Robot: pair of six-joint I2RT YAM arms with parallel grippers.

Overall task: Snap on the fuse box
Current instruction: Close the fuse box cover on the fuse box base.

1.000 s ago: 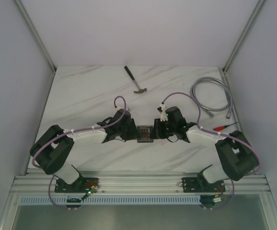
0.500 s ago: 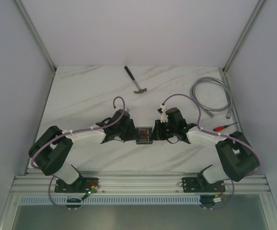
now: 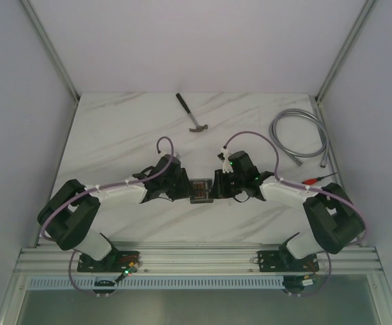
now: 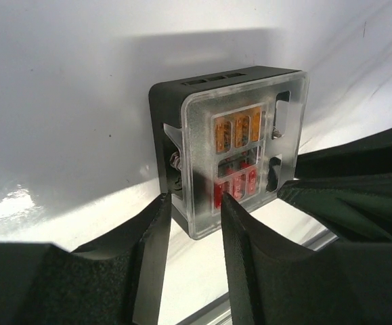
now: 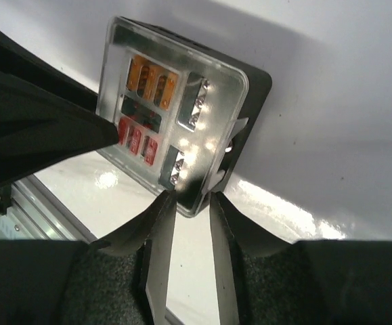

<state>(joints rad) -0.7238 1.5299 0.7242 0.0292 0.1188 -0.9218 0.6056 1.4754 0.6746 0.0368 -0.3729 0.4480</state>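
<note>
I stand in a robotics lab cell: blank white walls (image 3: 196,40) and aluminium posts (image 3: 50,51) box in a marble-patterned surface (image 3: 128,128). A hammer (image 3: 191,115) at upper centre, a coiled grey hose (image 3: 298,112) at upper right and the mounting rail (image 3: 196,256) along the bottom mark it as a test bench.

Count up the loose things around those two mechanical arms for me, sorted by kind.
fuse box with its clear cover on: 1
hammer: 1
coiled grey hose: 1
red-handled screwdriver: 1
Total: 4
</note>
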